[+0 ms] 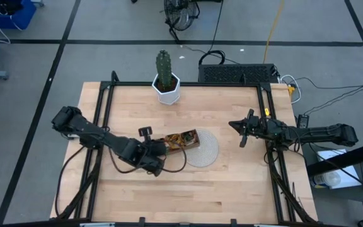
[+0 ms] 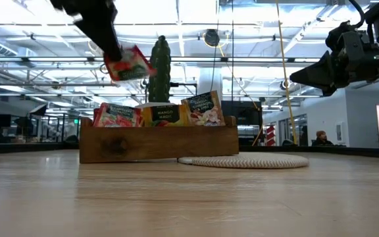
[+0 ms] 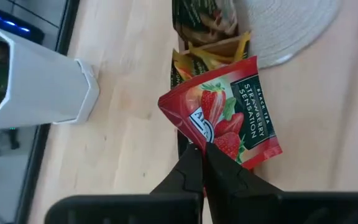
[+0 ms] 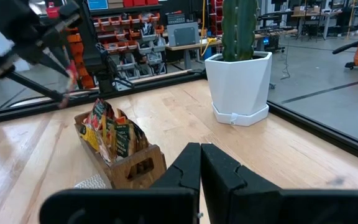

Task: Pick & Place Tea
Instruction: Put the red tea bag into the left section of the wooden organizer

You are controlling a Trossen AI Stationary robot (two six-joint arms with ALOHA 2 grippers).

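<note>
One red strawberry tea sachet (image 3: pixel 229 112), clamped in the left gripper (image 3: pixel 202 158) by what looks like just a corner, should be carried slowly clear of the brown wooden tray (image 2: pixel 156 143) near the worktop's middle, while the right gripper (image 1: pixel 244 131), jaws together, waits by the right edge.

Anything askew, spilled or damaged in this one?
Nothing spilled or damaged. The left hand is shut on one corner of a red tea sachet, so it hangs tilted above the wooden tray. The other sachets stand upright inside.

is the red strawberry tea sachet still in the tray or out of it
Out. The left gripper pinches the red sachet by a corner, above the wooden tray.
</note>
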